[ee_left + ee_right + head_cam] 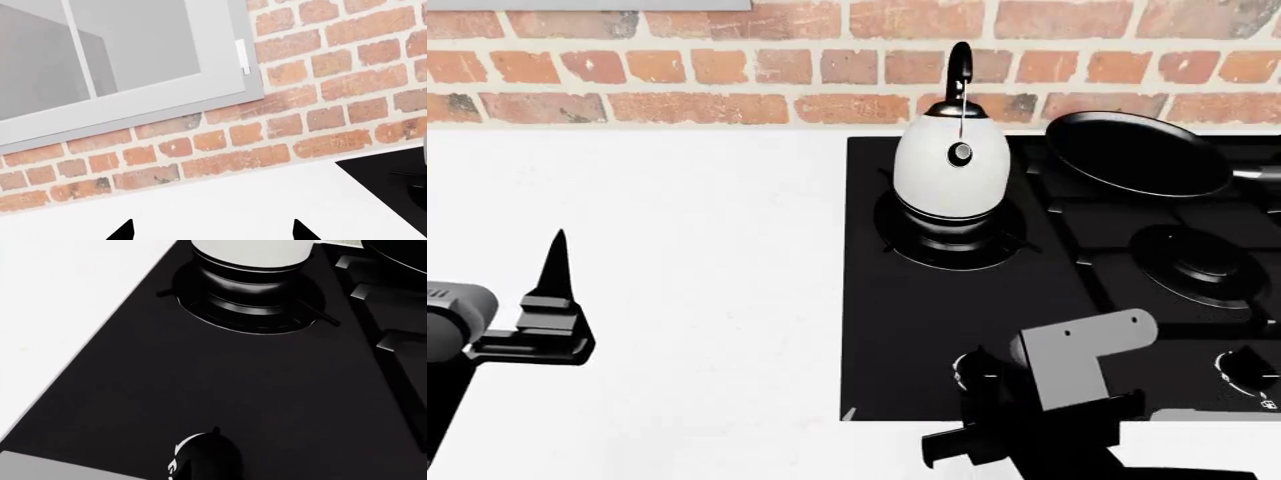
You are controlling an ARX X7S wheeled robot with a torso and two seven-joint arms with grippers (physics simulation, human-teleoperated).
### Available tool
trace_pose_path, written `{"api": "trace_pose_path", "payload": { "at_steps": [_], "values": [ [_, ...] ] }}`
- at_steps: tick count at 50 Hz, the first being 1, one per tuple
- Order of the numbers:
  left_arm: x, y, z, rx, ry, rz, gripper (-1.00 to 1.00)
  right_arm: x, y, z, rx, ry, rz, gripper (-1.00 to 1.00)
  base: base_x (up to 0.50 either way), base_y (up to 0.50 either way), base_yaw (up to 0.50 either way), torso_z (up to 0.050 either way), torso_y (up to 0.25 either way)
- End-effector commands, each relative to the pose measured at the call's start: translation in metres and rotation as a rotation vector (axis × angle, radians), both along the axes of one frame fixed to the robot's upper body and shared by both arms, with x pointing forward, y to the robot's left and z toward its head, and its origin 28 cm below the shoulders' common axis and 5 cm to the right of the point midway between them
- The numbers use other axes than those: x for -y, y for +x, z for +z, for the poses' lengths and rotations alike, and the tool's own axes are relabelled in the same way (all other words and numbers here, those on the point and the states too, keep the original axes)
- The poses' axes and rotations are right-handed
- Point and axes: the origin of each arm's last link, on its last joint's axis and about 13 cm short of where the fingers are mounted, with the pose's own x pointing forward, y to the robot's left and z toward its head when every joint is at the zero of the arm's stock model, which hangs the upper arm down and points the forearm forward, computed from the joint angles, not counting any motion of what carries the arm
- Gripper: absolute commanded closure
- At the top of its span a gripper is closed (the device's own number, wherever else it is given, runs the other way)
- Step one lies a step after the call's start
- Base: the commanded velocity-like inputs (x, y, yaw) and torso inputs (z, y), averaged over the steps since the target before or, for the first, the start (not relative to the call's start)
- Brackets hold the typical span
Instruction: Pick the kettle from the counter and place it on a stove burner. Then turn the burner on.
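Frying pan (1141, 152) crowds kettle (953, 160) right side.

Bright, even light, flat rendered look, faint shadows — black hob (220, 390) detail perhaps lost in darkness

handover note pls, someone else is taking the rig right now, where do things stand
Left gripper: open, empty, over the counter, well left of the hob.
Right gripper: at the hob's front edge near a knob; jaws hidden, state unclear.
Kettle: upright on the large round stove burner, released.
Frying pan sits on the back right burner.
Done: kettle placed.
Left: turn the burner on; no flame visible yet.
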Motion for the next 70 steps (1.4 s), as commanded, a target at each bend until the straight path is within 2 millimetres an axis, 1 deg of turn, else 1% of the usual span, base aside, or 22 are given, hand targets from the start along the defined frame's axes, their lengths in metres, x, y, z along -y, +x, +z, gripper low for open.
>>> {"api": "trace_pose_path", "payload": {
  "at_steps": [1, 9, 13, 17, 23, 27, 33, 38, 43, 49, 51, 54, 59, 63, 70],
  "values": [
    [0.0, 0.0, -0.001, -0.003, -0.003, -0.002, -1.0, 0.0, -0.001, 0.002, 0.031, -0.007, 0.003, 1.0, 0.0, 0.0, 0.0, 0.0, 0.0],
    [0.0, 0.0, -0.002, -0.003, -0.007, -0.001, -1.0, 0.002, -0.001, -0.001, 0.027, -0.008, -0.005, 1.0, 0.0, 0.0, 0.0, 0.0, 0.0],
    [0.0, 0.0, -0.002, -0.004, -0.007, -0.003, -1.0, 0.002, -0.003, -0.002, 0.028, -0.055, 0.022, 1.0, 0.0, 0.0, 0.0, 0.0, 0.0],
    [0.0, 0.0, -0.002, -0.003, -0.009, -0.003, -1.0, 0.002, -0.007, -0.008, 0.04, -0.153, 0.118, 1.0, 0.0, 0.0, 0.0, 0.003, 0.003],
    [-0.002, -0.004, -0.001, 0.003, -0.008, 0.009, -1.0, 0.01, 0.002, -0.01, 0.028, -0.163, 0.121, 1.0, 0.0, 0.0, 0.0, 0.0, 0.0],
    [-0.001, -0.003, -0.003, -0.001, -0.009, 0.009, -1.0, 0.021, 0.012, -0.009, 0.028, -0.146, 0.101, 1.0, 0.0, 0.0, 0.0, 0.0, 0.0],
    [-0.001, -0.004, -0.003, -0.002, -0.009, 0.013, -1.0, 0.031, 0.02, -0.01, 0.029, -0.109, 0.083, 1.0, 0.0, 0.0, 0.0, 0.0, 0.0],
    [-0.001, -0.003, -0.004, -0.004, -0.013, 0.01, -1.0, 0.045, 0.027, -0.011, 0.029, -0.076, 0.046, 1.0, 0.0, 0.0, 0.0, 0.0, 0.0],
    [0.0, -0.004, -0.004, -0.004, -0.014, 0.01, -1.0, 0.047, 0.029, -0.015, 0.024, -0.068, 0.046, 1.0, 0.01, 0.0, 0.0, 0.0, 0.0],
    [-0.001, -0.004, -0.004, -0.005, -0.017, 0.014, -1.0, 0.051, 0.026, -0.019, -0.006, -0.072, 0.071, 1.0, 0.0, 0.0, 0.0, 0.0, 0.0],
    [-0.001, -0.004, -0.005, -0.005, -0.018, 0.013, -1.0, 0.051, 0.02, -0.022, -0.033, -0.098, 0.134, 1.0, 0.01, 0.0, 0.0, 0.0, 0.0],
    [-0.001, -0.004, -0.005, -0.005, -0.019, 0.014, -1.0, 0.053, 0.015, -0.025, -0.037, -0.124, 0.181, 1.0, 0.0, 0.0, 0.0, 0.0, 0.0],
    [-0.001, -0.004, -0.005, -0.005, -0.018, 0.015, -1.0, 0.056, 0.014, -0.025, 0.019, -0.14, 0.236, 1.0, 0.0, 0.0, 0.0, 0.0, 0.0],
    [0.0, -0.003, -0.007, -0.007, -0.024, 0.012, -1.0, 0.063, 0.02, -0.019, 0.075, -0.124, 0.213, 1.0, 0.0, 0.0, 0.0, 0.0, 0.0],
    [0.0, -0.003, -0.006, -0.006, -0.025, 0.014, -1.0, 0.07, 0.029, -0.022, 0.119, -0.109, 0.211, 1.0, 0.0, 0.0, 0.0, 0.0, 0.0]
  ]
}}
